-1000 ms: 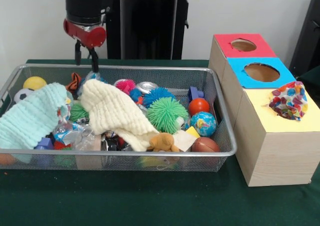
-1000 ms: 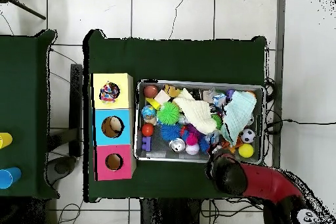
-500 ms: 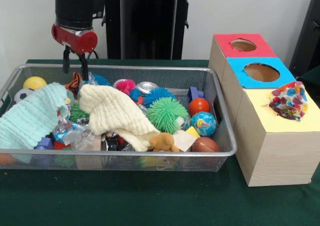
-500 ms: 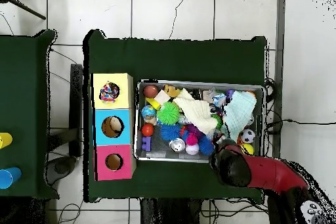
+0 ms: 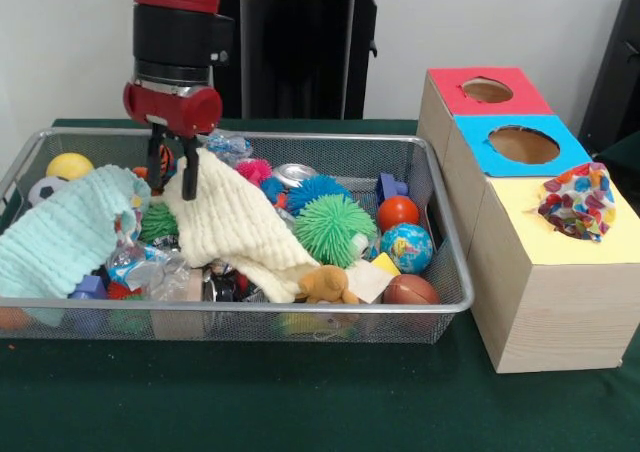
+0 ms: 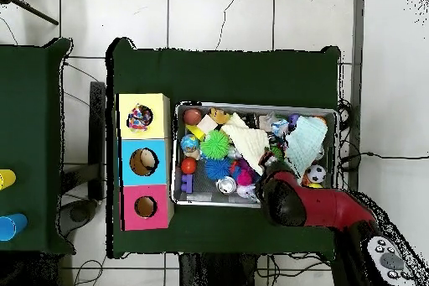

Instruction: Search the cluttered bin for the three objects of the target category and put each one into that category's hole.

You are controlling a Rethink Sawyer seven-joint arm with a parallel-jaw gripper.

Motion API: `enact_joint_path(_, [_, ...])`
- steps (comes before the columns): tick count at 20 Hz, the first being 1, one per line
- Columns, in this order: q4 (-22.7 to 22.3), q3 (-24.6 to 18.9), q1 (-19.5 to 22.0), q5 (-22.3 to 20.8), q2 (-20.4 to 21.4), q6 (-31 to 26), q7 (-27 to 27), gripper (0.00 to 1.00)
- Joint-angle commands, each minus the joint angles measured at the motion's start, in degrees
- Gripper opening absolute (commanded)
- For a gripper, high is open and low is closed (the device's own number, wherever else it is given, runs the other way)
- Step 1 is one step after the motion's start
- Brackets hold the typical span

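The wire mesh bin (image 5: 250, 309) stands on the green table, full of toys and cloths. My gripper (image 5: 172, 175) is open and lowered into the bin's back left part, its fingers (image 5: 190, 180) against the upper edge of a cream cloth (image 5: 235, 227). One patchwork ball (image 5: 577, 202) sits in the round hole of the yellow-topped box (image 5: 540, 234); it also shows in the overhead view (image 6: 139, 117). Part of another patchwork ball shows in the bin. In the overhead view the arm's wrist (image 6: 283, 203) covers the gripper at the bin's (image 6: 251, 106) near edge.
A mint cloth (image 5: 55, 234) lies left of the gripper. A spiky green ball (image 5: 334, 228), a globe ball (image 5: 407, 247), an orange ball (image 5: 397, 212) and a yellow ball (image 5: 69, 165) lie in the bin. The blue-topped box (image 5: 522, 144) and red-topped box (image 5: 486, 90) stand behind the yellow one.
The gripper has moved from above the bin's back left rim toward the front of the bin at the same height. The cream cloth's upper edge now stands up beside a finger.
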State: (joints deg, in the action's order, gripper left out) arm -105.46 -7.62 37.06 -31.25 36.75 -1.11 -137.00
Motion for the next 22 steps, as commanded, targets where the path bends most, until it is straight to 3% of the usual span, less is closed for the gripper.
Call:
enact_joint_path(1, [3.5, -12.1, -0.1, 3.1, -2.6, -2.5, -1.5, 1.00])
enact_joint_path(5, [3.0, -16.8, 0.4, 5.0, -4.3, -3.6, -1.7, 1.00])
enact_joint_path(8, [3.6, -17.5, -0.8, 6.3, -5.2, -3.7, -2.5, 1.00])
enact_joint_path(12, [3.2, -19.1, -1.0, 10.8, -4.7, -9.9, -2.2, 1.00])
enact_joint_path(17, [9.3, -7.1, -7.0, 10.6, -2.9, -17.5, -0.3, 1.00])
enact_joint_path(22, [12.6, -1.6, -7.8, 7.5, -0.7, -24.4, 2.2, 1.00])
